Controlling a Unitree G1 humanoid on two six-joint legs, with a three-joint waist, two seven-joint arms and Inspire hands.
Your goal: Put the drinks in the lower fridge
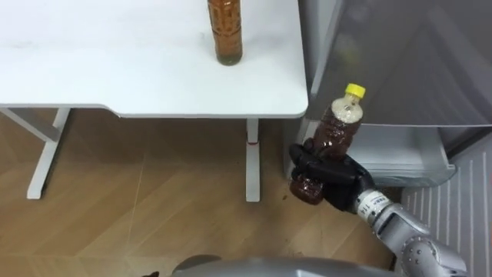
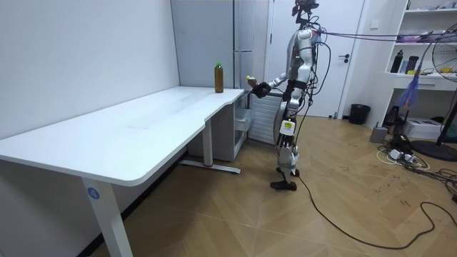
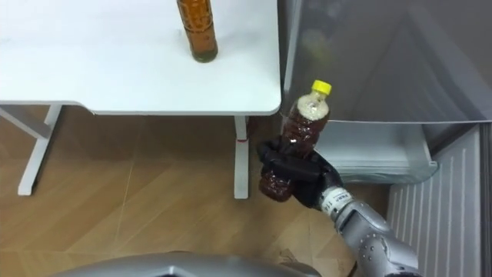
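Note:
My right hand [image 1: 332, 174] [image 3: 301, 171] is shut on a dark drink bottle with a yellow cap [image 1: 332, 136] [image 3: 300, 135], held tilted in the air just off the table's near right corner, in front of the fridge. A second amber drink bottle [image 1: 225, 31] [image 3: 197, 29] stands upright near the far right of the white table [image 1: 115, 69] [image 3: 100, 77]. In the room view I stand beside the table's end, facing the fridge [image 2: 250, 64], with the bottle [image 2: 250, 81] held out in my right hand [image 2: 261, 88] toward it.
The grey fridge [image 1: 400, 61] [image 3: 384, 61] stands right of the table, with a pale lower drawer [image 1: 400, 158] [image 3: 377, 154] pulled out below it. White table legs [image 1: 252, 161] stand on the wooden floor. A shelf and a fan [image 2: 446, 71] stand at the room view's right.

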